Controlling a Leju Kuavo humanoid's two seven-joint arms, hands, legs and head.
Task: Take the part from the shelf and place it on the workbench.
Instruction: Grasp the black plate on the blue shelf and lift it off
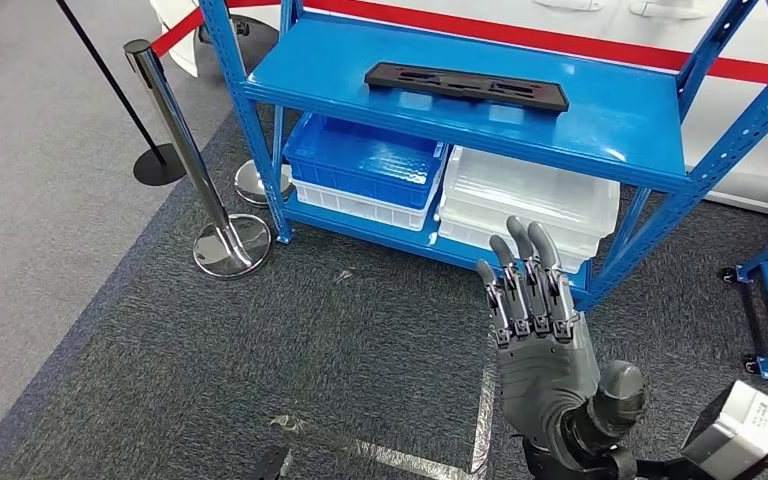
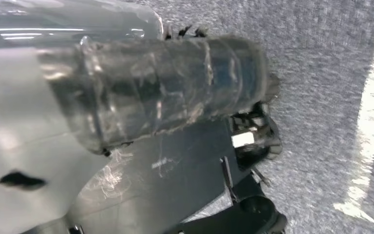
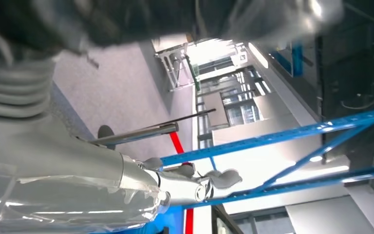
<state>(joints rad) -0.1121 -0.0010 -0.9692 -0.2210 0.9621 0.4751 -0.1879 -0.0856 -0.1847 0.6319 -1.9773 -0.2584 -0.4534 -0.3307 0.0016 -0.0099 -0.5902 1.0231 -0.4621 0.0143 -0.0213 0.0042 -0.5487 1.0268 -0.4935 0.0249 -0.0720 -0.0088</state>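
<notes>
Nearest, the right hand point(image 1: 537, 330) is raised over the dark grey carpet point(image 1: 290, 340), fingers straight, close together and holding nothing, with silver tape lines point(image 1: 480, 425) on the floor below it; the left hand's state cannot be told, its wrist view showing blurred carpet and a bright floor strip point(image 2: 367, 146). Beyond stands the blue metal shelf rack point(image 1: 600, 125): its lower tier holds a blue plastic crate point(image 1: 360, 160) on the left and a clear plastic tub point(image 1: 530, 200) on the right. The long flat black plastic part point(image 1: 466, 86) lies alone on the upper tier toward its far side, open shelf around it, while a chrome barrier post point(image 1: 185, 150) with red belt point(image 1: 175, 33) stands left of the rack, and the right wrist view adds the rack's blue beams point(image 3: 282, 139) against bright background.
</notes>
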